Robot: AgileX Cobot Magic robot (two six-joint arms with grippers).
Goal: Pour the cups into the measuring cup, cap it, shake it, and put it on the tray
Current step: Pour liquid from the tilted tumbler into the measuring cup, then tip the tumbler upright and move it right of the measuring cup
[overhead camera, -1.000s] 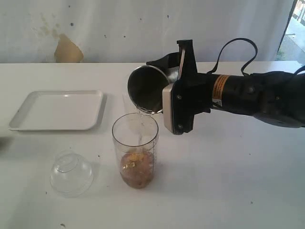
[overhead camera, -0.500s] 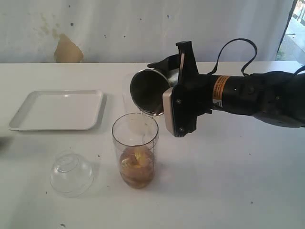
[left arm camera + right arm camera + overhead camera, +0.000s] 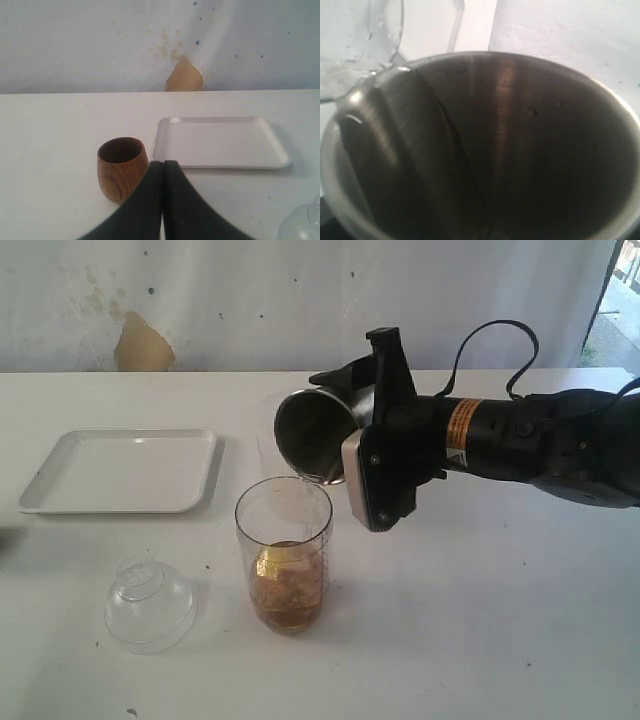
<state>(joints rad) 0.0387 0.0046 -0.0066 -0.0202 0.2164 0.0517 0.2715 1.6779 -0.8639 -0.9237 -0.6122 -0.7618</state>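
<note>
White counter [image 3: 500, 620] before you: your right tool [image 3: 362, 425] keeps its wide clamp on the steel tumbler [image 3: 305, 435], tipped sideways just above the measuring cup [image 3: 284, 550]. The stream seen a second ago has stopped, and the brown fill stands slightly higher. Your left tool [image 3: 162, 200] is closed and empty, near the wooden cup [image 3: 121, 167], which stands beside the tray [image 3: 220, 142].

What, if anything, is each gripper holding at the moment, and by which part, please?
The right gripper holds the tipped steel tumbler across its side wall, behind the rim. The left gripper is shut on nothing.
</note>
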